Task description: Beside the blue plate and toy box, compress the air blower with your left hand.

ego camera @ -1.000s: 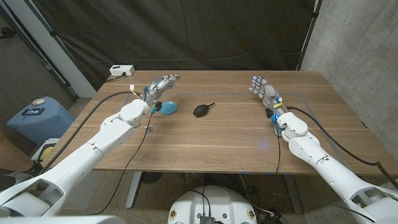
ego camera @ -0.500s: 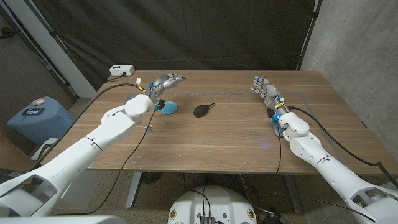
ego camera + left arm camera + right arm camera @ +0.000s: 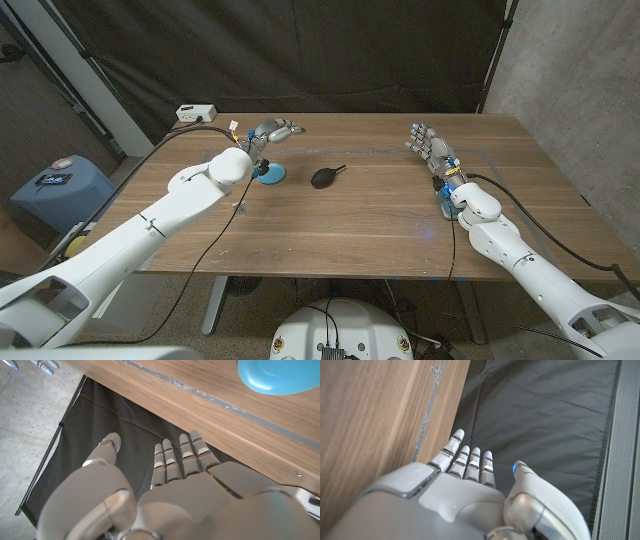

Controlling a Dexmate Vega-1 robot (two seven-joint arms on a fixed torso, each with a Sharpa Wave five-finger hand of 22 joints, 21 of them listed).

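At desk's far left, left hand [image 3: 272,131] hovers above one blue plate [image 3: 268,174], fingers [image 3: 172,457] straight and apart, holding nothing. One black air blower [image 3: 325,177] lies mid-desk [image 3: 330,225], just right of plate, untouched; reach, grasp and squeeze all remain, by my read. Right hand [image 3: 429,148] waits far right, fingers spread, empty. No toy box visible.

Evenly and fairly brightly lit from above in the head view, with soft, short shadows under the arms on the table [image 3: 340,215] and a faint bluish glint on the wood near the right forearm. Sharp at centre, slightly bowed toward the edges. Dark backdrop nearly featureless. Softly blurred up close on the left hand [image 3: 165,500] and right hand [image 3: 455,495] in the wrist views.
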